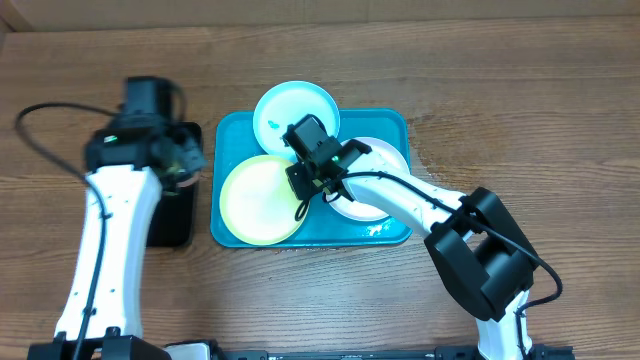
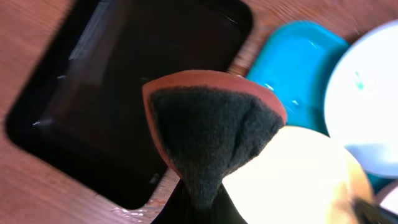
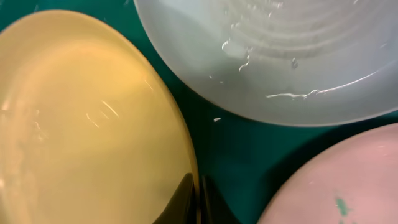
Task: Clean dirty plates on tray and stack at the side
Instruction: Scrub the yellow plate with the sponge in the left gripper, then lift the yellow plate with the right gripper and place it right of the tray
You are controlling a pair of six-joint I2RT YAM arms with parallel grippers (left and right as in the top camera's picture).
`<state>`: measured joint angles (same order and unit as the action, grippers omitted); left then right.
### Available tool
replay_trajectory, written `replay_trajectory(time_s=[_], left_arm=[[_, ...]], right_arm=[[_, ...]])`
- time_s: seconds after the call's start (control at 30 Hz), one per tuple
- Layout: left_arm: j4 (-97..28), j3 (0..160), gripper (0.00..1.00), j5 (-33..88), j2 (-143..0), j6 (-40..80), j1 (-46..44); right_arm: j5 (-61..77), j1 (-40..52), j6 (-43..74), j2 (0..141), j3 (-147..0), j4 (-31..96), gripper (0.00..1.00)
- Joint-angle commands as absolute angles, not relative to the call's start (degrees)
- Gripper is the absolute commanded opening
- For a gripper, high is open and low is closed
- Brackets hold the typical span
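Observation:
The turquoise tray (image 1: 395,125) holds three plates: a light blue one (image 1: 280,105) at the back with a green smudge, a yellow-green one (image 1: 255,200) at front left, and a white one (image 1: 385,160) at the right. My right gripper (image 1: 305,192) is shut on the yellow-green plate's right rim; the right wrist view shows both fingers (image 3: 198,199) straddling that rim (image 3: 81,124). The wet white plate (image 3: 280,56) and the smudged plate (image 3: 336,186) lie beside it. My left gripper (image 1: 180,160) is shut on an orange-backed dark sponge (image 2: 211,137) and holds it above the black tray.
A narrow black tray (image 1: 170,215) lies left of the turquoise tray, and it also shows in the left wrist view (image 2: 118,93). Bare wooden table (image 1: 540,120) surrounds both trays. Water glistens on the turquoise tray's front right corner (image 1: 380,230).

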<state>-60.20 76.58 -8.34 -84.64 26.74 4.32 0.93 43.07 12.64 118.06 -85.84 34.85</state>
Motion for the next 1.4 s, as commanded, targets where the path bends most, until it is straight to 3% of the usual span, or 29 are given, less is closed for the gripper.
replay_trajectory(time_s=[0.0,0.33,0.53,0.87,0.97,1.1,1.2,1.37], left_arm=[[-60.5,77.4,0.04,-3.6,-84.9,22.3,10.0],[-61.2,77.4,0.04,3.3,-86.1,17.9,18.8],[-61.5,77.4,0.04,3.1,-86.1,16.6,19.7],[-62.0,77.4,0.04,3.0,-86.1,15.4,20.0],[-62.3,77.4,0.04,3.0,-86.1,15.4,20.0],[-62.7,77.4,0.04,3.0,-86.1,14.9,20.0],[-62.8,77.4,0.04,3.1,-86.1,14.3,20.0],[-63.6,77.4,0.04,4.7,-86.1,12.8,19.9]], right_arm=[[-9.9,45.5,5.8,112.6,-92.4,38.0,0.04],[-51.4,56.8,-17.3,110.5,-98.8,39.0,0.04],[-62.0,60.9,-30.2,110.5,-98.8,33.9,0.04],[-64.6,61.8,-27.6,110.5,-98.8,31.9,0.04],[-60.6,59.1,-17.5,110.3,-98.8,34.6,0.03],[-40.3,51.7,-4.8,108.1,-99.5,43.9,0.03],[-19.5,41.8,2.3,106.3,-102.8,51.0,0.04],[11.8,18.2,3.0,105.8,-106.2,59.5,0.04]])
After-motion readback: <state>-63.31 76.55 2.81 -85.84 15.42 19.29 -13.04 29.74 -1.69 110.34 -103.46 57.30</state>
